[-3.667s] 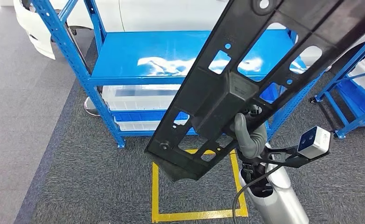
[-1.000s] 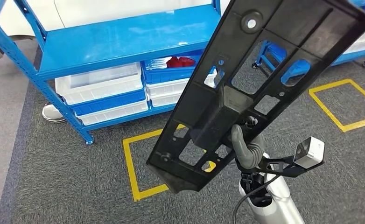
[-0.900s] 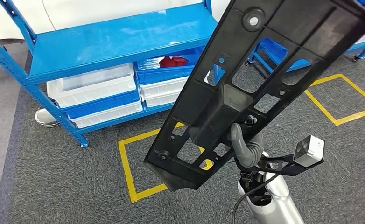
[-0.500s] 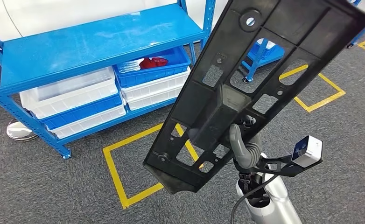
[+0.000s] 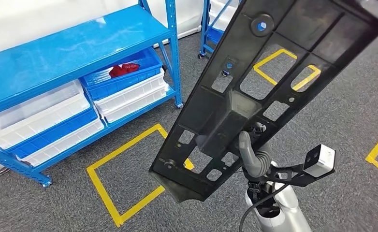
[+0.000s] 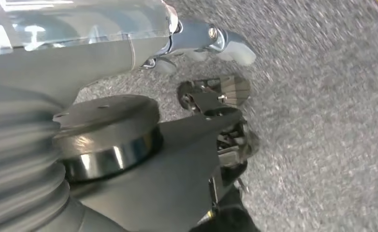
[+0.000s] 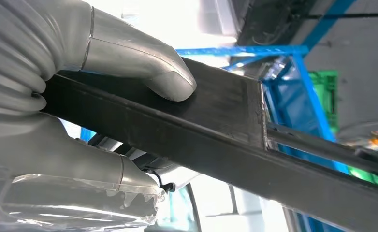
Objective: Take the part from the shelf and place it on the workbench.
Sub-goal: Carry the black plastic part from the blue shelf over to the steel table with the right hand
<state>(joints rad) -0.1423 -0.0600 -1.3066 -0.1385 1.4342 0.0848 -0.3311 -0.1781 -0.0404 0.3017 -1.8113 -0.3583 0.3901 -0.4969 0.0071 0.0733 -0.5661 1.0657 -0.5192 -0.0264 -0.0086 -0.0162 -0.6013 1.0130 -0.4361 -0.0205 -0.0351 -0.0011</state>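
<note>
The part [image 5: 254, 96] is a long black plastic panel with several cutouts. It stands tilted in front of me, its far end up at the right. My right hand [image 5: 254, 157] grips it from underneath near its lower end, thumb on the face turned towards me. In the right wrist view the thumb and fingers [image 7: 129, 53] clamp the part's dark edge [image 7: 216, 130]. My left hand [image 6: 211, 41] hangs over the grey carpet and holds nothing, its fingers loosely extended.
A blue shelf [image 5: 56, 67] stands at the left, with white bins [image 5: 129, 96] and a blue bin of red pieces [image 5: 124, 70] underneath. Yellow tape squares [image 5: 100, 179] mark the carpet. A second blue rack [image 5: 211, 29] stands at the back.
The whole picture has shifted, so the camera has turned: the shelf now lies further left and more carpet shows at the right. The part stays in my right hand at the same tilt.
</note>
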